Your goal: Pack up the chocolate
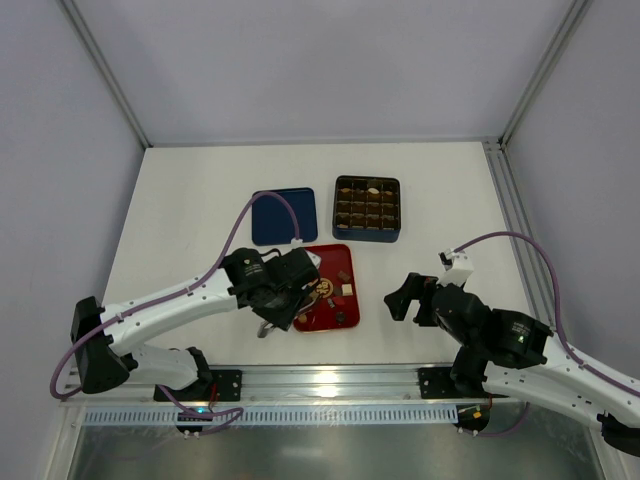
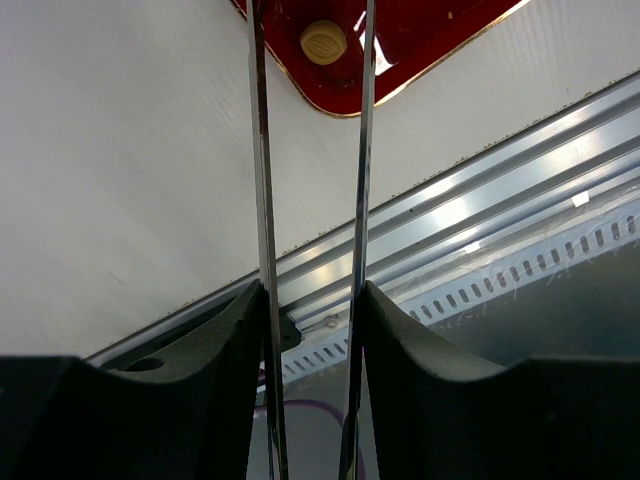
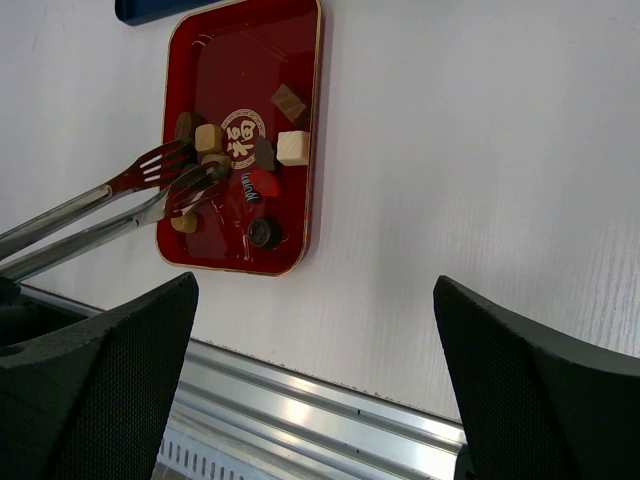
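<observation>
Several pieces of chocolate lie on the red tray [image 3: 300, 60]: a cream square [image 3: 293, 147], a dark brown one [image 3: 288, 102], a tan cube [image 3: 208, 137] and a round dark one [image 3: 263, 233]. My left gripper [image 1: 285, 290] is shut on a pair of metal tongs [image 3: 120, 195]. Their forked tips rest over the tray's left side among the pieces; I cannot tell whether they pinch one. In the left wrist view the tong blades [image 2: 260, 150] run between my fingers, around a round cream chocolate [image 2: 323, 42]. My right gripper [image 3: 315, 290] hangs open and empty right of the tray.
A dark blue box [image 1: 367, 208] with a grid of brown cells stands behind the tray, a few pieces in its back row. Its blue lid [image 1: 283, 216] lies to the left. A metal rail [image 3: 330, 410] runs along the near table edge.
</observation>
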{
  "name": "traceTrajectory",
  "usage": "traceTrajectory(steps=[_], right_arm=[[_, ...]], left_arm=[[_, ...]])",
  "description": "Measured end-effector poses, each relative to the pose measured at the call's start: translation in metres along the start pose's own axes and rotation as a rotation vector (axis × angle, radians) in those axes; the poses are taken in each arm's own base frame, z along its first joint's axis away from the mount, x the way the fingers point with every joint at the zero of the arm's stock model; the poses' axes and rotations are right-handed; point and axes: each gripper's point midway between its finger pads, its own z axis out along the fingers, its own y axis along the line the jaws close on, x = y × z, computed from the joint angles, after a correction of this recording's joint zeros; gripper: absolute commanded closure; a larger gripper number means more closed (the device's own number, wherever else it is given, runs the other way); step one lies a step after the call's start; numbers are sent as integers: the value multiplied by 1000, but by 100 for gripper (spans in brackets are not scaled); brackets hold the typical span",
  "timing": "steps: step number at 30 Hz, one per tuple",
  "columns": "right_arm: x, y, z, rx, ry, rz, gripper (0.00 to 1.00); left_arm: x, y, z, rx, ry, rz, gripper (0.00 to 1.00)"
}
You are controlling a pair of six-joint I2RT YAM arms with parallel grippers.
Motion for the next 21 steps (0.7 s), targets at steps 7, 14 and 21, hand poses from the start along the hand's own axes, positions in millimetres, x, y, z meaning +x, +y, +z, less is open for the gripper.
traceTrajectory(steps=[7,14,21], right_arm=[[0,0,0,1,0,0,0],[2,-1,1,4,4,-2,0],[4,-2,3,5,6,0,0]], left_arm=[[1,-1,-2,11,1,-1,60],[2,-3,-6,31,-7,-3,62],[3,-4,-7,41,-7,-3,62]])
